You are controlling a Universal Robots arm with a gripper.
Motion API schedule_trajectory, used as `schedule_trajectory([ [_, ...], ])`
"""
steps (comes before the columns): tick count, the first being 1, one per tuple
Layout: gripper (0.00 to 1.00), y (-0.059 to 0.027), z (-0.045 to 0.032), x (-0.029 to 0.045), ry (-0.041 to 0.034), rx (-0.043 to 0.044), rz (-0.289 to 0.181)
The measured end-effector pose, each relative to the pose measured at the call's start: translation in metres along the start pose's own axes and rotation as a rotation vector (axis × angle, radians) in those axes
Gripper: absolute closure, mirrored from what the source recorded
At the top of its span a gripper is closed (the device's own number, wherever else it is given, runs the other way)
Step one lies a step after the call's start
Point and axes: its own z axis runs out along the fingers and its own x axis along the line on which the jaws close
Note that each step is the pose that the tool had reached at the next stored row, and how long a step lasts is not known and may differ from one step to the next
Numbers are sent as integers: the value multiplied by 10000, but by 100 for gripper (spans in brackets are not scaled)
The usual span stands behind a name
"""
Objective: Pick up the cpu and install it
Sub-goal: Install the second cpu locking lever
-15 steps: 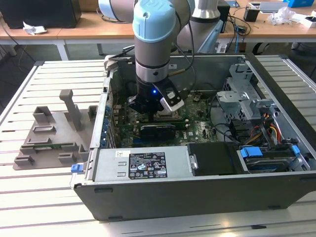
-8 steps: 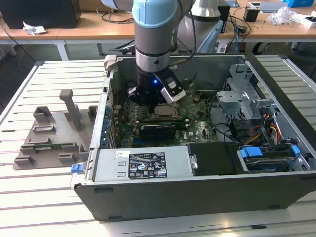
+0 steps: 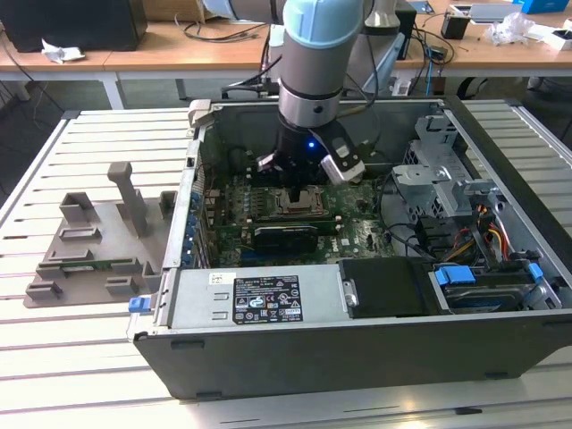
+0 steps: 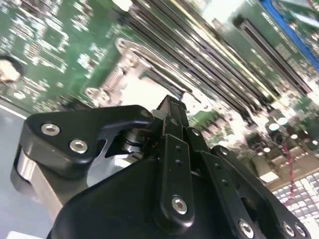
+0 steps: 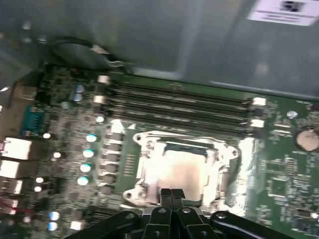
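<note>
Right now we see the arm reaching down into the open computer case [image 3: 500,349], its gripper [image 3: 295,190] hovering just over the socket [image 3: 298,202] on the green motherboard [image 3: 357,234]. In the first wrist view the gripper's fingertips [image 5: 172,195] are pressed together with no gap, at the edge of the socket's metal frame [image 5: 144,149]. Inside that frame lies the cpu [image 5: 180,168], flat, lid up, its edges square with the frame; it is a square, so we cannot name a long axis. Whether the fingers touch it, we cannot tell. The memory slots [image 5: 179,102] run just beside the socket. On the exterior view's left, a grey plastic tray [image 3: 89,246] sits on the slatted table [image 3: 54,357], right beside the case.
</note>
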Motion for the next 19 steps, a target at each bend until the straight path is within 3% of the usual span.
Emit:
schedule_trajectory([
  [1,89,12,5,-44,31,126,8],
  [5,89,107,22,-100,94,522,36],
  [6,89,169,32,-114,119,707,46],
  [7,89,230,40,-123,152,956,63],
  [8,89,280,46,-130,198,1308,85],
  [9,89,307,50,-134,228,1541,99],
  [10,89,323,51,-136,249,1689,109],
  [11,89,366,43,-141,278,1914,124],
  [13,89,386,-14,-140,278,1916,124],
  [19,89,433,-310,-128,278,1916,124],
])
